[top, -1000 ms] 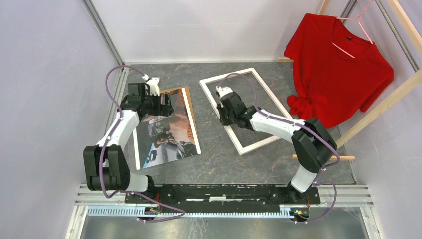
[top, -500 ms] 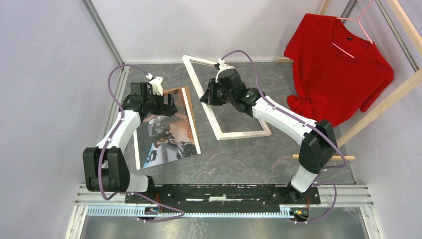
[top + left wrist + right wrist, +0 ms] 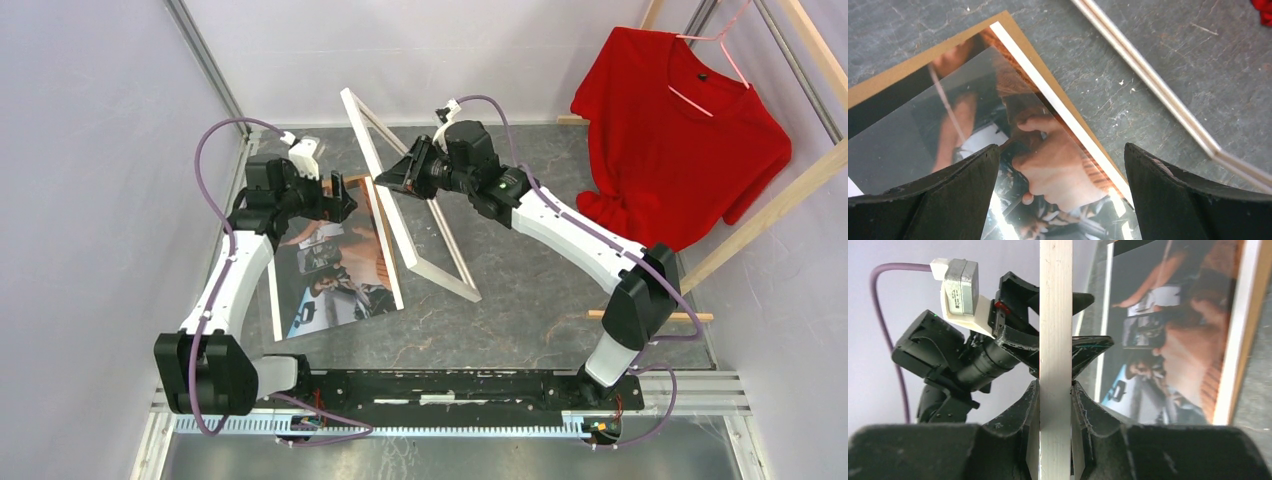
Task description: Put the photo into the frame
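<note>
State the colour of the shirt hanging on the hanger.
The shirt is red, clearest in the top external view.

One photo (image 3: 335, 270). One frame (image 3: 438, 279). One brown hardboard sheet (image 3: 908, 67). One red shirt (image 3: 680, 140), one pink hanger (image 3: 733, 63), one wooden rack (image 3: 780, 205). Two robot arms: the left arm (image 3: 235, 270) and the right arm (image 3: 570, 230). Two grippers: the left gripper (image 3: 345, 198) and the right gripper (image 3: 387, 180). One table (image 3: 520, 310).
</note>
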Robot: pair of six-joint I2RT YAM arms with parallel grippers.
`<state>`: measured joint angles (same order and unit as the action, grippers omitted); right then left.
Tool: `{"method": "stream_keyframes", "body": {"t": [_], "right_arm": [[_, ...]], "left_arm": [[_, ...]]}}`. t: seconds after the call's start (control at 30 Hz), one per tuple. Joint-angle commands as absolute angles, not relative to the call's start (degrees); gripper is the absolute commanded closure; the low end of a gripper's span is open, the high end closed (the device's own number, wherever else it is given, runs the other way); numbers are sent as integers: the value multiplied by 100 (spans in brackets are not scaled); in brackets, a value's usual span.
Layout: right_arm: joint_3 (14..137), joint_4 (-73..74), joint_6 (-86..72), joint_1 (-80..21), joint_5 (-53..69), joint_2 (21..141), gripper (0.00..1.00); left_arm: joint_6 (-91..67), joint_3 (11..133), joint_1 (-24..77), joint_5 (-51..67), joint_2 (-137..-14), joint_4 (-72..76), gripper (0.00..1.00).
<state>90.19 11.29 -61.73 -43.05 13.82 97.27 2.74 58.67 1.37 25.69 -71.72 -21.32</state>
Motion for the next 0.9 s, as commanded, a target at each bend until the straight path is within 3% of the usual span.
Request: {"method": "stream_keyframes", "body": {"t": [0.0, 0.2, 0.37, 0.4, 0.57, 0.7, 0.87], "right_arm": [[8929, -173, -7068, -4267, 2022, 9408, 100], [8377, -1519, -7900, -4118, 2591, 9422, 100], [8393, -1122, -7641, -3950, 2666, 9412, 100], [8341, -1086, -7599, -3920, 2686, 9390, 97], [8342, -592, -7041, -3755, 2717, 9318, 51], [8462, -229, -6535, -3647, 2714, 9225, 37], [9057, 563, -5837, -3579, 2800, 9377, 28]], "left_arm": [[-105, 6245, 141, 2822, -6949, -1938, 0], [-533, 6354, 177, 2605, -7013, -1583, 0], [-641, 6422, 516, 2133, -7081, -1188, 0], [-638, 6489, 584, 2067, -7168, -1189, 0], [-691, 6872, 875, 1668, -7536, -1093, 0], [-677, 7191, 1005, 1524, -7802, -1081, 0], [-639, 7485, 1196, 1452, -8075, -1124, 0]]}}
